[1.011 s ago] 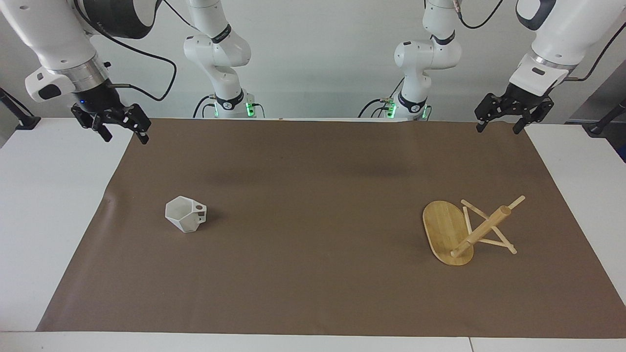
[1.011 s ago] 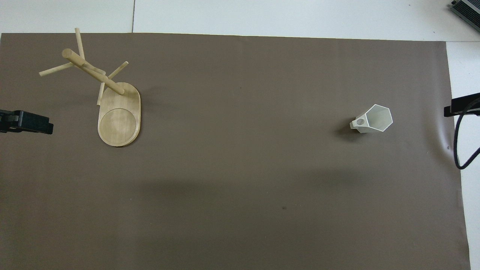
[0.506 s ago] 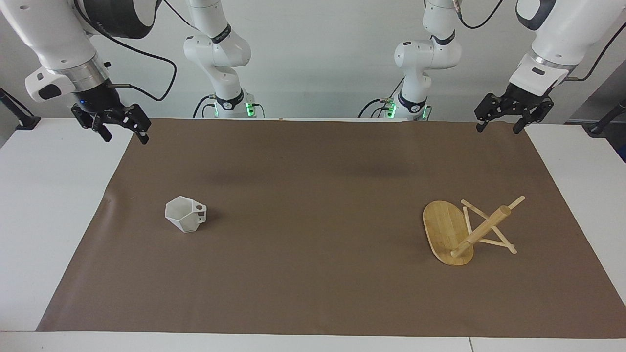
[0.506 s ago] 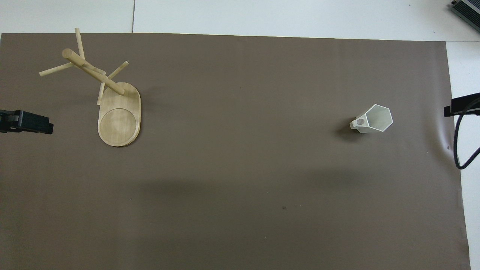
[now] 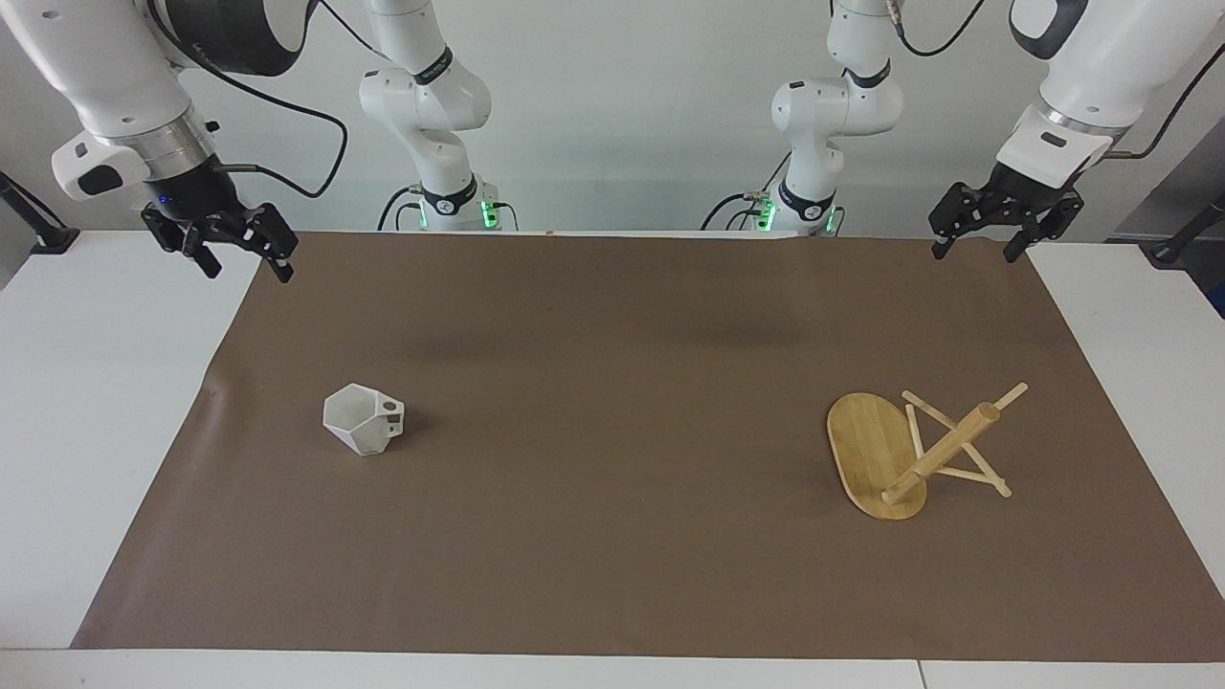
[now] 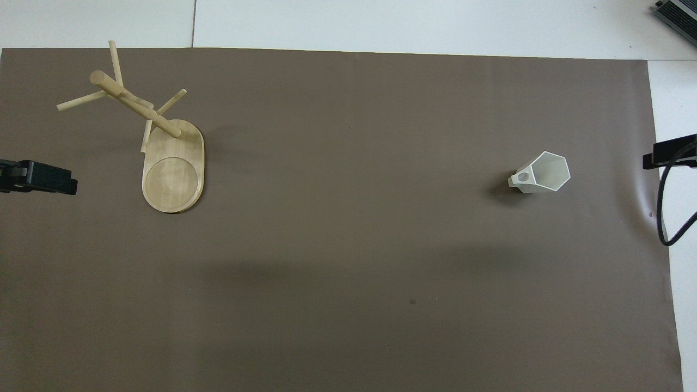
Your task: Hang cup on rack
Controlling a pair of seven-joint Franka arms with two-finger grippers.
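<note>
The white faceted cup (image 5: 364, 419) stands upright on the brown mat toward the right arm's end, its pierced handle pointing toward the middle of the table; it also shows in the overhead view (image 6: 543, 173). The bamboo rack (image 5: 943, 448) stands on its oval base (image 5: 861, 445) toward the left arm's end, and shows in the overhead view (image 6: 139, 106) too. My right gripper (image 5: 247, 268) hangs open and empty over the mat toward the right arm's end, well away from the cup. My left gripper (image 5: 974, 253) hangs open and empty over the mat toward the left arm's end, well away from the rack.
The brown mat (image 5: 612, 536) covers most of the white table (image 5: 86, 402). Two more white arms stand at the robots' edge, one (image 5: 431, 105) toward the right arm's end and one (image 5: 833, 105) toward the left arm's end. A black cable (image 6: 667, 218) hangs by the right gripper.
The right gripper has shifted very slightly. The cup, the rack and the left gripper have not moved.
</note>
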